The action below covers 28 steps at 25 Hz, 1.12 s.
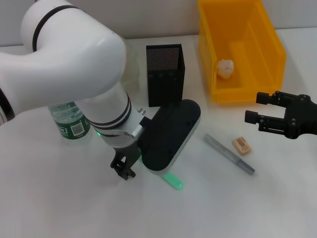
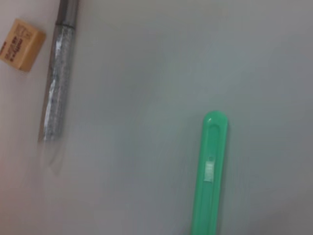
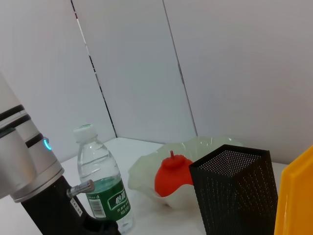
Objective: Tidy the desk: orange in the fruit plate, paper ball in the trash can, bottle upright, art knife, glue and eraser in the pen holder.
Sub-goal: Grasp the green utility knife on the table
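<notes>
Nearest, the left pincer [image 1: 124, 168] hangs low over the surface [image 1: 59, 208] beside the green knife [image 1: 173, 181], likely lining up to take it; its wrist housing hides most of the knife, and I cannot tell how its fingers stand. Beyond lie the grey glue stick [image 1: 229, 154] and eraser [image 1: 241, 145], apart. The right pincer [image 1: 257, 110] hovers wide and empty near the bin [image 1: 267, 44], which holds the paper ball [image 1: 225, 67]. Farther back, the bottle [image 3: 102, 186] stands upright, the mesh holder [image 1: 165, 74] waits, and the orange [image 3: 172, 175] sits in the plate [image 3: 146, 166].
</notes>
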Motion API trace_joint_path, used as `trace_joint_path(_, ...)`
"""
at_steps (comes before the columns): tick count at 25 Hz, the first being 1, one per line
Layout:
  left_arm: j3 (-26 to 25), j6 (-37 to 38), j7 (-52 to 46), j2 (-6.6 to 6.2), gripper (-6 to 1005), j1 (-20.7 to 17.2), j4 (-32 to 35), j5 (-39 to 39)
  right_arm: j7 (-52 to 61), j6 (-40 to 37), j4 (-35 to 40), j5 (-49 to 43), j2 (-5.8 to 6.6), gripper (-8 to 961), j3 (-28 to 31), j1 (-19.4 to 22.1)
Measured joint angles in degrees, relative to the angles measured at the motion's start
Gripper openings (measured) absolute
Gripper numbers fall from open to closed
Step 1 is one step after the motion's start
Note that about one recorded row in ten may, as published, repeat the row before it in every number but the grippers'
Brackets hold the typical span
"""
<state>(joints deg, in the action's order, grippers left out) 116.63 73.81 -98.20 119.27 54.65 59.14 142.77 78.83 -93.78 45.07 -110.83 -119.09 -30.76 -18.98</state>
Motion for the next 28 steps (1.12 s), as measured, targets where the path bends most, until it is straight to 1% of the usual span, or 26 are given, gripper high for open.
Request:
trace_joint_path(8, 0.00, 0.57, 0.02, 0.00, 681, -0.04, 0.22, 0.16, 0.00, 0.17, -0.07, 0.01, -0.09, 739, 0.00, -0.09)
trace_joint_path(17, -0.39, 3.26, -0.51, 0.00, 681, 0.79, 1.74, 0.68, -0.86, 0.69, -1.88, 0.01, -0.03, 739, 0.00, -1.21)
trace_joint_path(18, -0.45, 4.09, -0.51, 0.00, 681, 1.60, 1.60, 0.70, -0.86, 0.69, -1.88, 0.01, -0.03, 739, 0.00, -1.21)
trace_joint_path(20, -0.55, 4.48, -0.51, 0.00, 681, 2.01, 1.21, 0.70, -0.95, 0.71, -2.02, 0.01, -0.03, 739, 0.00, -1.31)
trace_joint_path(28, -0.63, 5.16, -0.05, 0.00, 675, 2.58, 0.03, 0.73, -1.58, 1.61, -3.39, 0.01, -0.05, 739, 0.00, -1.75)
